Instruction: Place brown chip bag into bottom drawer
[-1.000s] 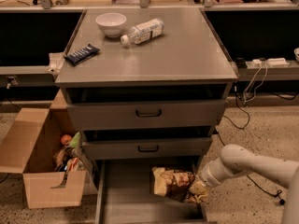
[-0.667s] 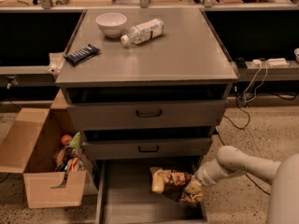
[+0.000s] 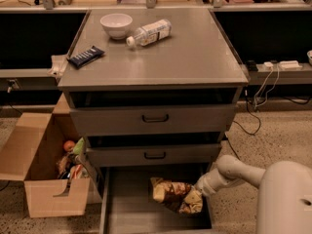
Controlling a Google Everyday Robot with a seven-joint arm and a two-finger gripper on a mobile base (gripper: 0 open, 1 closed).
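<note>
holding now: brown chip bag [image 3: 174, 195], pinched at its right end by the gripper [image 3: 199, 189]
gripper: down low under the desk's front right corner, reaching in from the right, clamped on the bag
bag: crinkled, tilted, inside the bottom drawer [image 3: 126, 213], toward its right side
bottom drawer: pulled out beneath the desk's front edge
desk top: white bowl [image 3: 116, 24] near back left corner, water bottle [image 3: 148, 32] lying just beside it, blue candy bar [image 3: 86, 56] by left edge
floor: cardboard box [image 3: 29, 179] open, left of front left corner
</note>
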